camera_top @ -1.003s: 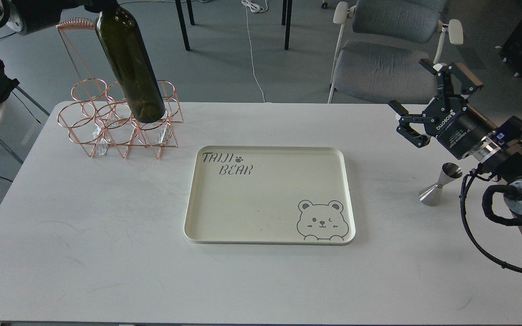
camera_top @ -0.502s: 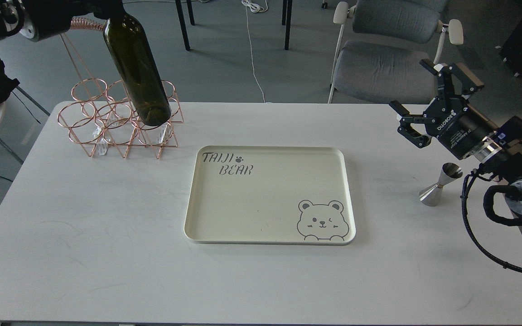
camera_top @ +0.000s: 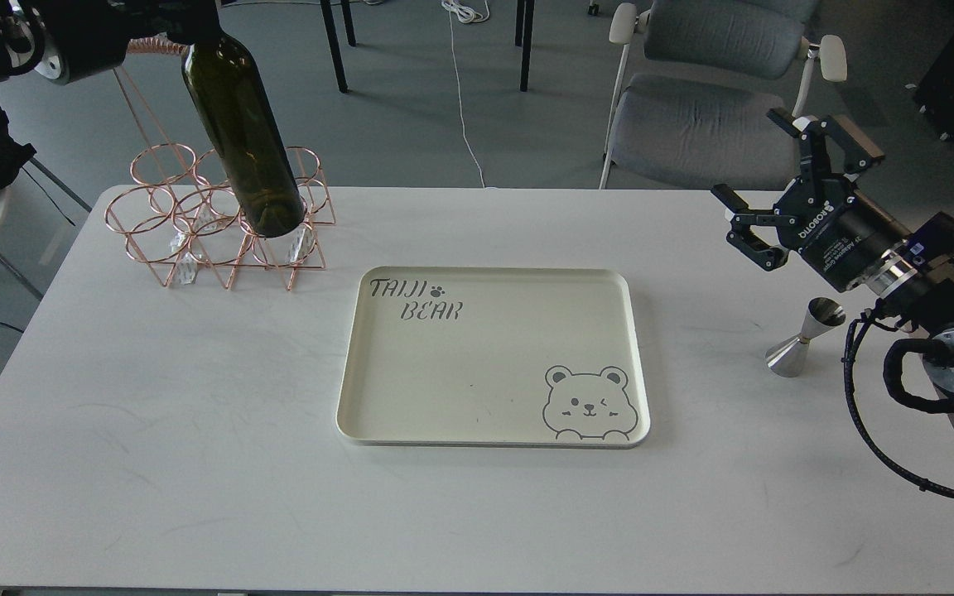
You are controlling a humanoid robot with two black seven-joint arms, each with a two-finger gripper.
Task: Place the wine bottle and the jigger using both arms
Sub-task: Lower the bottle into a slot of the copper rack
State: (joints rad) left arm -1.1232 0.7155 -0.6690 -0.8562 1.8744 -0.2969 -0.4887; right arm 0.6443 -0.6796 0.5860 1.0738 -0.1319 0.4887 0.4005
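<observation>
White tabletop [camera_top: 195,430], cream bear-print tray [camera_top: 489,277] central. Left gripper [camera_top: 183,21] clamps neck of dark olive-green glass wine bottle [camera_top: 243,136], tilted above copper wire rack [camera_top: 212,219], left of tray, likely for carrying. Right gripper [camera_top: 783,186] fingers spread, empty, above steel hourglass jigger [camera_top: 804,338] right of tray, poised for pickup.

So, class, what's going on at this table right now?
The left arm holds the wine bottle by its neck, tilted in the air over the copper wire rack; its gripper is hidden at the frame's top edge. The right gripper hangs with jaws open above the table, empty. The jigger stands untouched beside it. The cream tray holds nothing.
</observation>
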